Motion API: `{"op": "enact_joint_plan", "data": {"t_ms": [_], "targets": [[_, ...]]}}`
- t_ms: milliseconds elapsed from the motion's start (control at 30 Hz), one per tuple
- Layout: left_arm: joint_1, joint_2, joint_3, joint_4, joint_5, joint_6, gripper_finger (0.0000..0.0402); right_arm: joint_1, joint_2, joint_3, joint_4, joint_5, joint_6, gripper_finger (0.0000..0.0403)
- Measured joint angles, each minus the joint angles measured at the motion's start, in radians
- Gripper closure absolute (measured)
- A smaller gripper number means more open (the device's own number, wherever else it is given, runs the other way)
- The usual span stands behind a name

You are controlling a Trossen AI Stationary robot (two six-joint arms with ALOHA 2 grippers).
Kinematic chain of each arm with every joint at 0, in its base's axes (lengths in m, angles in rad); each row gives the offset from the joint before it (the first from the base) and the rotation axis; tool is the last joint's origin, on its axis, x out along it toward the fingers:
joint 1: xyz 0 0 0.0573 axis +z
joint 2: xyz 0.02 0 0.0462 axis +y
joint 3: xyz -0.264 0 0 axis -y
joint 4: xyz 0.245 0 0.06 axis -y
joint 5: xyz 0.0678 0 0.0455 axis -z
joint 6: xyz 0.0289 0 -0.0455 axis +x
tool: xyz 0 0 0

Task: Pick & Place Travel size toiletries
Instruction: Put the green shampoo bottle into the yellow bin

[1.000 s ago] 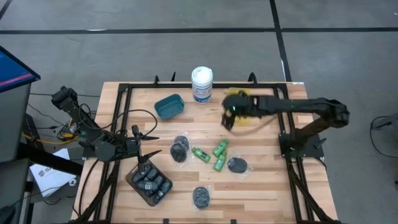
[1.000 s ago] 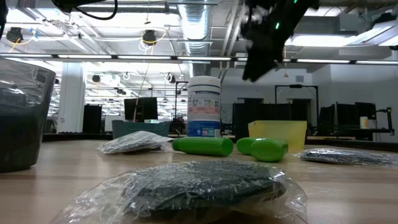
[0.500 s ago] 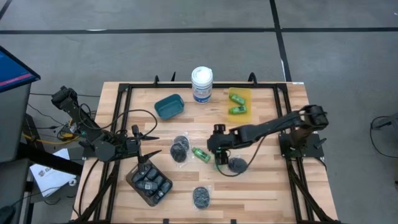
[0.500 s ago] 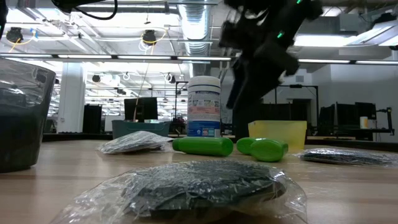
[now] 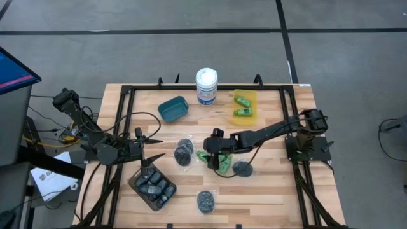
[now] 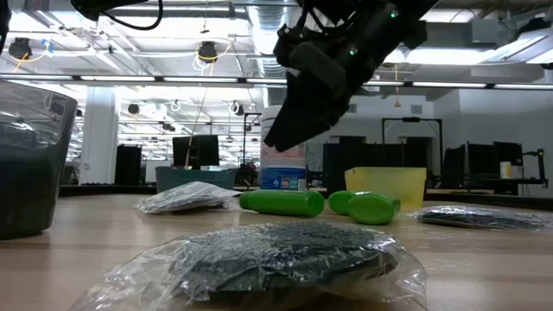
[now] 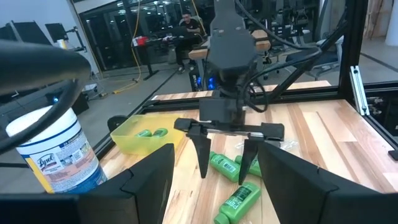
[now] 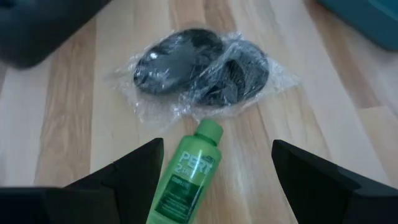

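Note:
Three bright green mini bottles (image 5: 224, 166) lie on the wood at the table's middle. My right gripper (image 5: 208, 154) is open and hangs low over one of them (image 8: 180, 180); its fingers (image 8: 127, 177) stand on either side without touching. From across the table it shows as my right gripper (image 7: 225, 173), fingers pointing down. Wrapped dark pieces (image 5: 184, 151) lie just left of it, and others (image 5: 241, 168) (image 5: 205, 201) lie nearer. Two more green bottles (image 5: 242, 112) lie in the yellow container (image 5: 251, 95). Dark mini bottles (image 5: 154, 187) fill a brown container. My left gripper (image 5: 151, 149) waits open at the left.
A tall white canister (image 5: 206, 86) and a teal container (image 5: 173, 108) stand near the far edge. A black frame (image 5: 127, 102) borders the table. Bare wood lies at the near right. A person sits in the room beyond (image 7: 186, 22).
My right gripper has swung from above the yellow container at the far right toward the table's middle and near-left, and has come down over the green bottles. The two bottles in the yellow container have come into view. My left arm has kept still.

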Motion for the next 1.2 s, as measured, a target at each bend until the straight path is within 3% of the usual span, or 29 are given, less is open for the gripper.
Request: {"op": "enact_joint_plan", "data": {"t_ms": [233,333,767,900,1200], "targets": [[0.000,0.000,0.000,0.000,0.000,0.000,0.0175,0.055,0.037,-0.002,0.035,0.135,0.027,0.0112],[0.000,0.000,0.000,0.000,-0.001,-0.001,0.0175,0.065,0.087,0.005,0.110,0.139,0.029,0.0112],[0.000,0.000,0.000,0.004,-0.003,-0.008,0.0175,0.068,0.224,0.008,0.106,0.121,0.142,0.0117],[0.000,0.000,0.000,0.004,-0.003,-0.008,0.0175,0.068,0.223,0.010,0.097,0.116,0.150,0.0150],[0.000,0.000,0.000,0.004,-0.003,-0.008,0.0175,0.068,0.216,0.008,0.082,0.113,0.095,0.0286]]}}
